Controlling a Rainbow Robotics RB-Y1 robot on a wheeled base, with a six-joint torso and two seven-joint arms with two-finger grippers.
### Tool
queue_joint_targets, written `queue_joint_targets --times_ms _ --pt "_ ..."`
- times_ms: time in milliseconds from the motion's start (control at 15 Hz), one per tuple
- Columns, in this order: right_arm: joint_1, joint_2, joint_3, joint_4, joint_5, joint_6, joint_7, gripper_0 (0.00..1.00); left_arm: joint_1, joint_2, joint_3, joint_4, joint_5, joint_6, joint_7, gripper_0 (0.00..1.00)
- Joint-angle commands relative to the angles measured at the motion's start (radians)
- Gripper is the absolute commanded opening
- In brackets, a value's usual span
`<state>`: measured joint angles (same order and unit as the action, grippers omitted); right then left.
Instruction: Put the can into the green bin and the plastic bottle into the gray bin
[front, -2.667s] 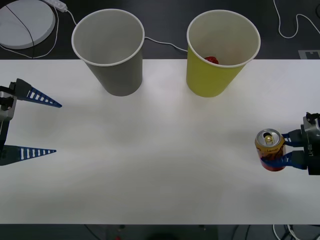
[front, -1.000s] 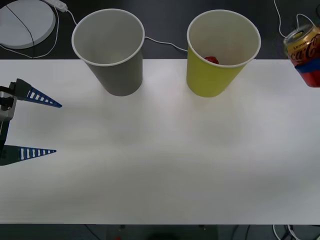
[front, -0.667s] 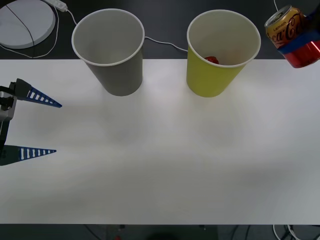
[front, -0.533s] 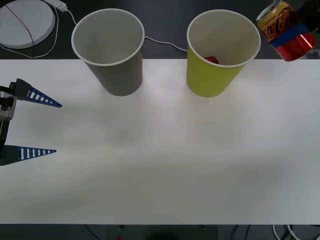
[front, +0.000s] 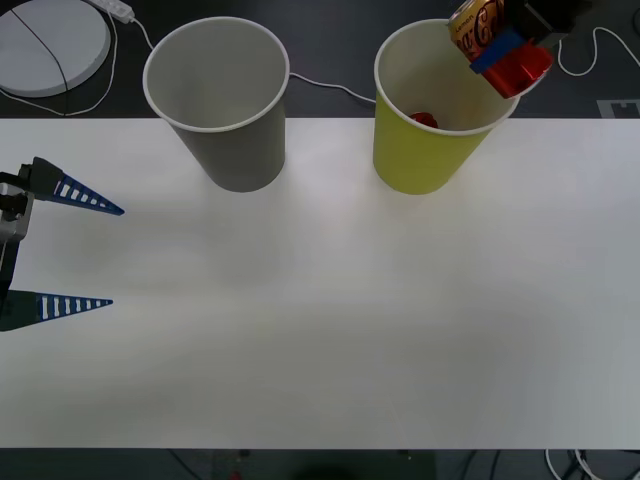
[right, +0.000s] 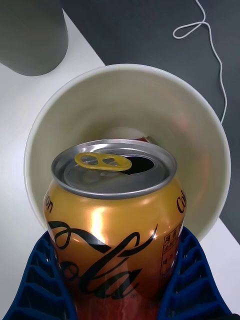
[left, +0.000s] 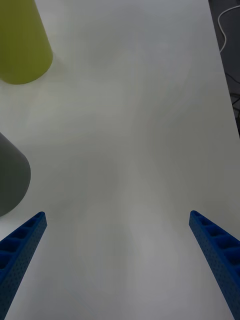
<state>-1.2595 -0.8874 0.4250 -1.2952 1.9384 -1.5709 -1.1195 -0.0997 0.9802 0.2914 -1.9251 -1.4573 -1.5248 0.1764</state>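
Note:
My right gripper (front: 505, 50) is shut on the red-orange can (front: 482, 25) and holds it tilted over the right part of the green bin's (front: 425, 150) mouth. In the right wrist view the can (right: 114, 220) sits between the blue fingers (right: 42, 280), its gold top pointing into the green bin (right: 200, 125). A small red object (front: 423, 120) lies inside that bin. The gray bin (front: 235, 140) stands to its left at the table's back. My left gripper (front: 105, 255) rests open at the table's left edge. The plastic bottle is out of view.
A white round disc (front: 50, 45) with a cable lies behind the table at the far left. White cables (front: 590, 50) run over the dark floor behind the bins. The white table (front: 330, 330) stretches bare in front of the bins.
The right gripper lifted the can from the table's right side, carried it up and leftward, and now holds it tilted over the green bin. The left arm has not moved.

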Motion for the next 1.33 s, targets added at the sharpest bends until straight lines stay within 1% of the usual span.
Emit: queue_joint_targets --times_ms 67,133,267,333,400,467,533,667,733,867,1000,1067,1133,1267,1333 --pt "-0.043 0.071 0.0 0.082 0.053 0.0 0.006 0.0 0.0 0.0 0.0 0.0 0.0 0.0 0.0 1.0" --pt "-0.05 0.085 0.0 0.102 0.062 0.0 0.007 0.0 0.0 0.0 0.0 0.0 0.0 0.0 0.0 1.0" --pt "-0.057 0.09 0.003 0.108 0.074 0.0 0.014 0.0 0.0 0.0 0.0 0.0 0.0 0.0 0.0 1.0" --pt "-0.057 0.09 0.006 0.108 0.083 0.0 0.021 0.35 0.0 0.0 0.0 0.0 0.0 0.0 0.0 1.0" --pt "-0.057 0.09 0.008 0.106 0.085 0.0 0.024 0.77 0.0 0.0 0.0 0.0 0.0 0.0 0.0 1.0" --pt "-0.058 0.09 0.008 0.106 0.086 0.0 0.03 0.97 0.0 0.0 0.0 0.0 0.0 0.0 0.0 1.0" --pt "-0.06 0.088 0.008 0.106 0.083 0.0 0.037 1.0 0.0 0.0 0.0 0.0 0.0 0.0 0.0 1.0" --pt "-0.06 0.071 0.008 0.094 0.073 0.0 0.049 1.0 0.0 0.0 0.0 0.0 0.0 0.0 0.0 1.0" --pt "-0.06 0.048 0.008 0.074 0.048 0.0 0.053 1.0 0.0 0.0 0.0 0.0 0.0 0.0 0.0 1.0" --pt "-0.058 0.001 0.006 0.042 -0.013 0.0 0.064 1.0 0.0 0.0 0.0 0.0 0.0 0.0 0.0 1.0" --pt "-0.035 -0.074 0.006 -0.009 -0.113 0.0 0.079 1.0 0.0 0.0 0.0 0.0 0.0 0.0 0.0 1.0" --pt "-0.02 -0.105 0.005 -0.029 -0.15 0.0 0.087 1.0 0.0 0.0 0.0 0.0 0.0 0.0 0.0 1.0" --pt "0.011 -0.14 -0.017 -0.059 -0.194 0.0 0.099 1.0 0.0 0.0 0.0 0.0 0.0 0.0 0.0 1.0" --pt "0.071 -0.177 -0.088 -0.111 -0.237 0.0 0.132 1.0 0.0 0.0 0.0 0.0 0.0 0.0 0.0 1.0" --pt "0.112 -0.202 -0.137 -0.136 -0.262 0.0 0.184 1.0 0.0 0.0 0.0 0.0 0.0 0.0 0.0 1.0"
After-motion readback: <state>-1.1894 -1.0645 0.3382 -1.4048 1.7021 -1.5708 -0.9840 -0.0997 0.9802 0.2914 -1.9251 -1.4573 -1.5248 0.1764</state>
